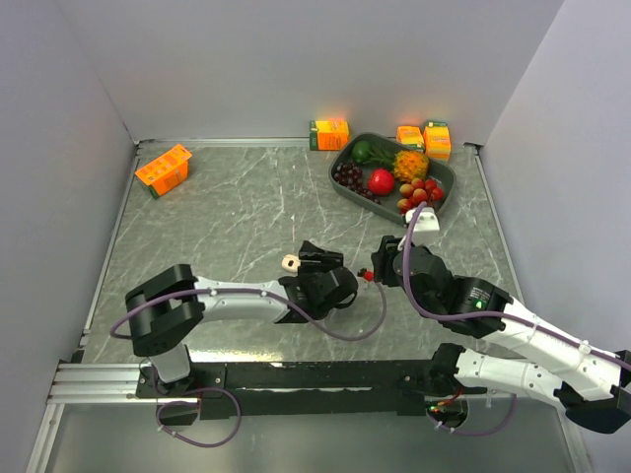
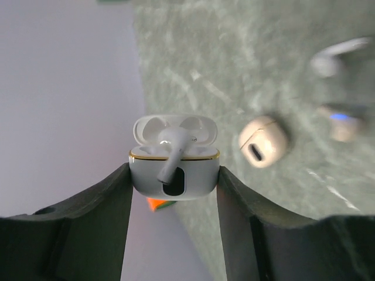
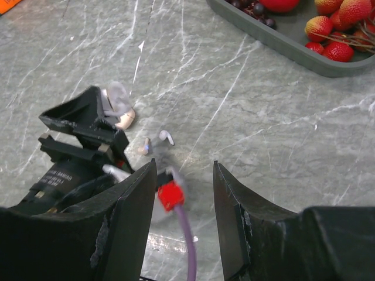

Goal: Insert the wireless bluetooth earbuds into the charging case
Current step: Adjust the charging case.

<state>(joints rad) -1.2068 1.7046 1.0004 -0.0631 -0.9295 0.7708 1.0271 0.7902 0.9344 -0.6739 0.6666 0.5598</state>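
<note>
My left gripper (image 2: 174,172) is shut on an open white charging case (image 2: 193,175), gripped by its sides. A white earbud (image 2: 171,151) lies slanted across the case's front, head at the wells and stem hanging over the edge. A closed beige case (image 2: 262,141) lies on the table just beyond; it also shows in the top view (image 1: 290,262). A loose white earbud (image 3: 166,137) and a beige earbud (image 3: 144,146) lie on the table ahead of my right gripper (image 3: 184,167), which is open and empty. In the top view both grippers, left (image 1: 320,262) and right (image 1: 379,270), meet mid-table.
The left arm's red plug (image 3: 171,195) and purple cable (image 3: 188,240) cross between my right fingers. A grey tray (image 1: 449,177) of fruit sits at the back right. Orange juice boxes (image 1: 424,138) stand at the back left (image 1: 163,169), back middle (image 1: 328,133) and behind the tray.
</note>
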